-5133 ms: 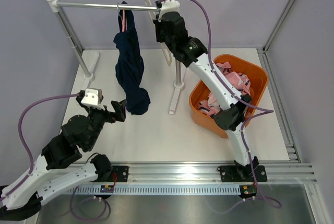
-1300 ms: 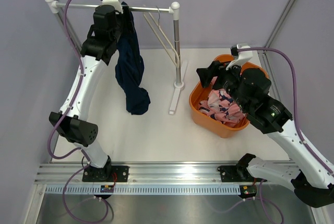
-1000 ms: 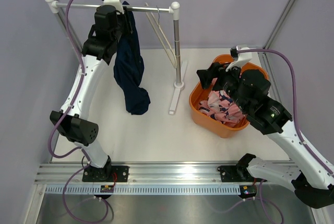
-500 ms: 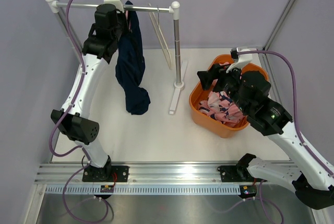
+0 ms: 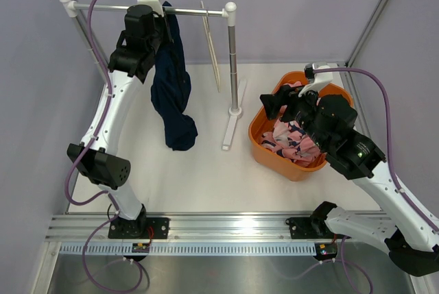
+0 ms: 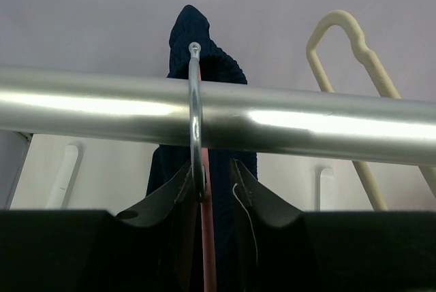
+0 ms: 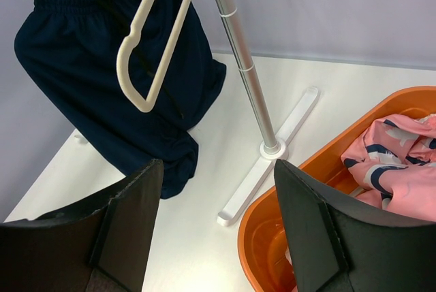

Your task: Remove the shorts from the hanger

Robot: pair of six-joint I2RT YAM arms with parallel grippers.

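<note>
Plain navy shorts [image 5: 171, 95] hang from a hanger on the rail [image 5: 103, 7], their lower end hanging over the table. My left gripper [image 5: 161, 27] is up at the rail. In the left wrist view its jaws [image 6: 211, 176] stand narrowly open around the hanger's metal hook [image 6: 195, 115] and pink neck; the left finger touches the hook, the right one is apart. The navy shorts [image 6: 197, 26] rise behind the rail. Pink patterned shorts [image 5: 295, 136] lie in the orange basket [image 5: 252, 133]. My right gripper [image 5: 274, 105] hovers open over the basket's left rim, holding nothing.
An empty cream hanger [image 5: 211, 47] hangs on the rail beside the rack's post [image 5: 233, 61]. The post's white foot [image 5: 232, 126] lies on the table between the navy shorts and the basket. Grey walls and frame posts close in the back and sides.
The empty cream hanger has turned more edge-on about its hook. My left gripper stays at the hook. The right arm has drifted slightly.
</note>
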